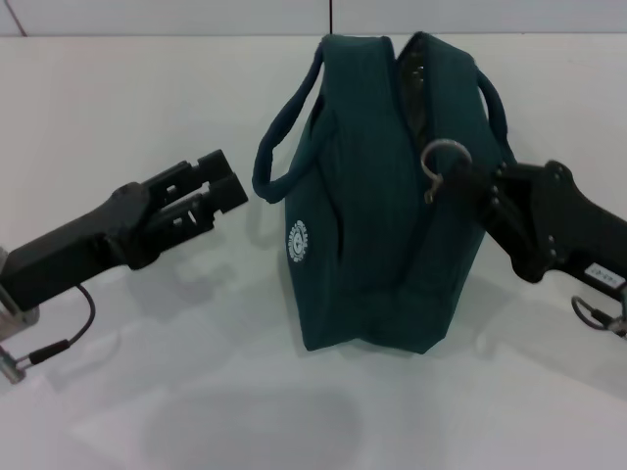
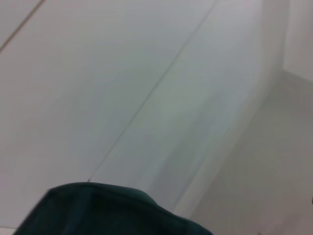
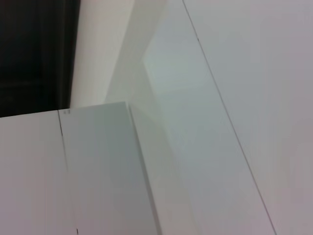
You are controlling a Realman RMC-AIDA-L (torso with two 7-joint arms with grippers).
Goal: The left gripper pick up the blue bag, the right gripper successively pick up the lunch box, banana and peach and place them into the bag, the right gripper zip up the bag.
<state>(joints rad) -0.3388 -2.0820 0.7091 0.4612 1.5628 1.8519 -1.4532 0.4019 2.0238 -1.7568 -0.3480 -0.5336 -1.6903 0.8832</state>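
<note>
bag: the blue bag [image 1: 377, 196] sits on the white tabletop [image 1: 147, 98], toward the far edge and about mid-width. It looks mostly zipped, with just a short gap left at the far end where a bit of lining peeks out.

food: no lunch box, banana or peach visible in any view, so probably all inside the bag already. That's a guess, the contents are hidden.

right gripper: the right gripper [image 1: 460, 181] is partway along the zip line, right at the ring zipper pull [image 1: 443, 162]. The jaws look pinched together on the ring's stem, though the contact itself is tiny in the head view.

left gripper: the left gripper [image 1: 220, 186] hangs just beside the bag's left loop handle [image 1: 279, 147], not touching it, jaws apart and holding nothing.

step: looks like the zip-up stage, last one on the list.

next move: if that gap still needs closing, the pull has to travel along the zip line toward the tabletop's far edge. With the left side not holding the bag, the whole thing could just slide along instead of zipping.

views: only the head view shows both arms and the zipper. The left wrist view catches just a corner of teal fabric [image 2: 107, 210] against pale surfaces. The right wrist view shows only white panels, no bag.
</note>
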